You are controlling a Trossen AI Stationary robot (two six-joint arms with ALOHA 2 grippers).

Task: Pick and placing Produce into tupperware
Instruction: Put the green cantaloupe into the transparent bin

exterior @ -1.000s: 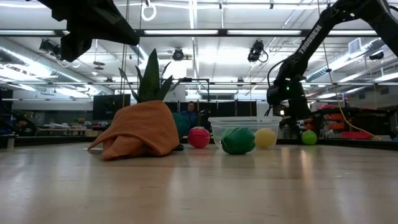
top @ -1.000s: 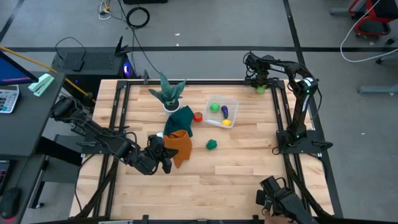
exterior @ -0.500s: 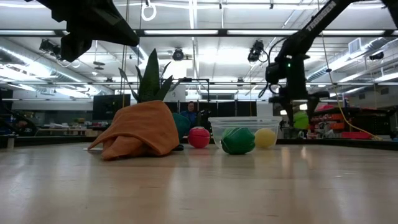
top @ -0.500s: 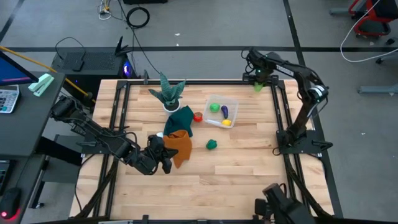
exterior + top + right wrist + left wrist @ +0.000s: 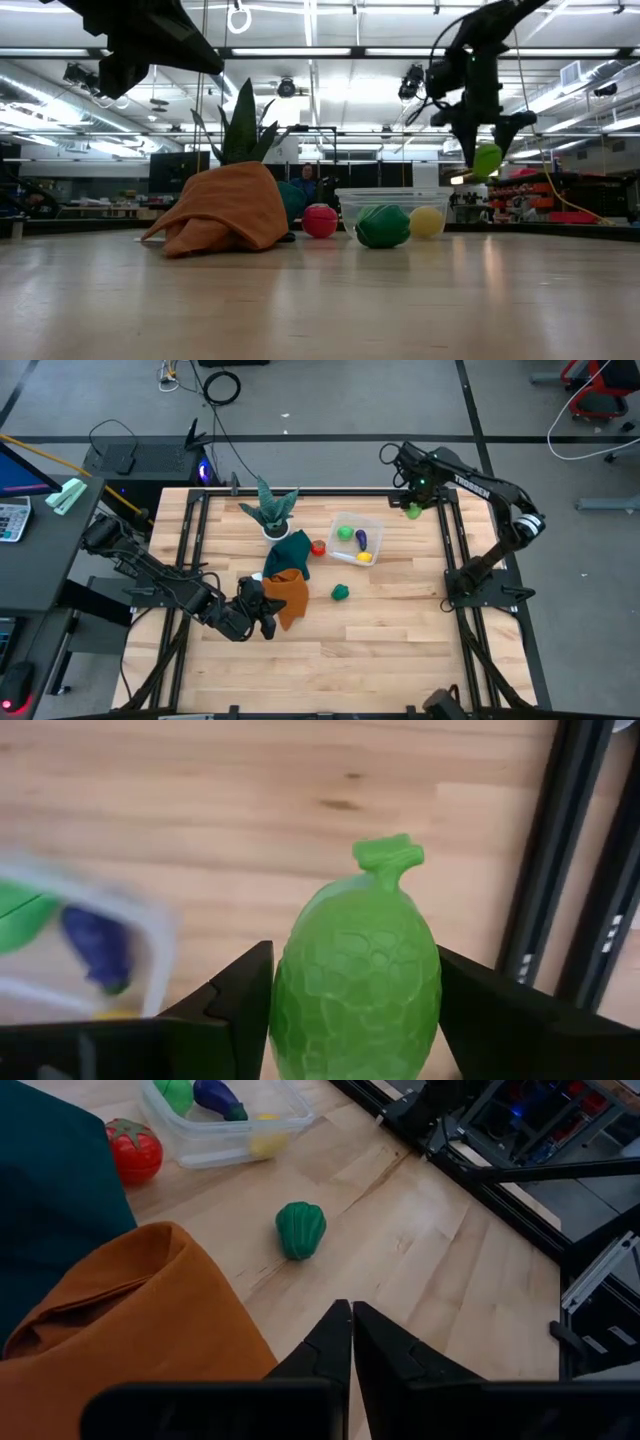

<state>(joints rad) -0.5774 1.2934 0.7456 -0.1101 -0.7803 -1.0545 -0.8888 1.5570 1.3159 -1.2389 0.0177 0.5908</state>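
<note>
My right gripper (image 5: 414, 506) (image 5: 355, 982) is shut on a light green toy fruit (image 5: 413, 511) (image 5: 487, 159) (image 5: 357, 960), up in the air near the table's far right corner. The clear tupperware (image 5: 357, 540) (image 5: 228, 1142) holds a light green piece (image 5: 345, 533), a purple piece (image 5: 362, 540) and a yellow piece (image 5: 364, 557). A red tomato (image 5: 318, 547) (image 5: 133, 1150) and a dark green pepper (image 5: 340, 592) (image 5: 301, 1229) lie on the table. My left gripper (image 5: 268, 612) (image 5: 351, 1315) is shut beside the orange cloth (image 5: 289, 595). My right gripper pinches the light green fruit between its two fingers (image 5: 238, 997), one on each side of its body (image 5: 300, 990). The fingers point down from above. The fruit is lifted clear of the table and hangs below the fingers, its stem end (image 5: 386, 852) away from the gripper.
A teal spiky plant in a white pot (image 5: 273, 512) stands at the far edge. A teal cloth (image 5: 291, 551) lies next to the orange one. Black frame rails (image 5: 448, 530) run along the table's sides. Bare wood (image 5: 330, 660) spreads across the near half.
My right gripper has risen from the table's far right corner with the light green fruit, which now hangs clear in the air, and has shifted slightly toward the tupperware. The right arm's elbow has swung outward to the right.
</note>
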